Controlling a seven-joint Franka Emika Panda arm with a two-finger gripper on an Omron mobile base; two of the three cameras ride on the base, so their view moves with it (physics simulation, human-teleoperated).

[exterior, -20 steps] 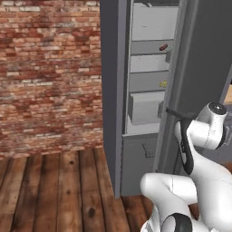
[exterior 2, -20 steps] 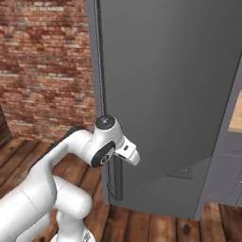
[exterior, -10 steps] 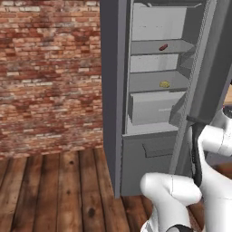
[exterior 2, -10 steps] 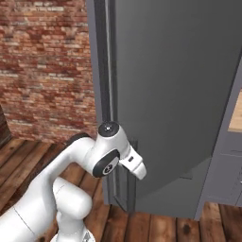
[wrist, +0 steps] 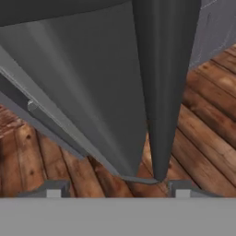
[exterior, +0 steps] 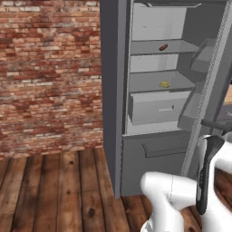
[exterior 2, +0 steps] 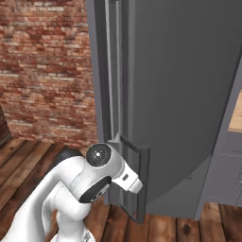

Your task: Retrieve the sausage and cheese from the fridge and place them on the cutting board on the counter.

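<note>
The fridge (exterior: 113, 90) stands open, its door (exterior 2: 189, 85) swung wide to the right. The sausage (exterior: 163, 47) lies on an upper shelf. The cheese (exterior: 164, 84) lies on the shelf below it, just above a pale drawer (exterior: 156, 108). My gripper (wrist: 117, 190) is low at the door's dark bar handle (wrist: 166, 92), and in the right base view the gripper (exterior 2: 136, 185) sits against the handle (exterior 2: 142, 184). Its fingertips (wrist: 53, 189) stand wide apart with the handle's lower end between them, untouched. The cutting board is out of view.
A brick wall (exterior: 50, 72) runs left of the fridge above a wooden plank floor (exterior: 54, 190). A strip of the tan counter (exterior 2: 235, 116) over dark grey drawers (exterior 2: 227, 175) shows past the door on the right. The open door blocks the space right of the shelves.
The fridge door has swung further open, showing more of the shelves. The jaws, shut on the handle before, now stand apart around it.
</note>
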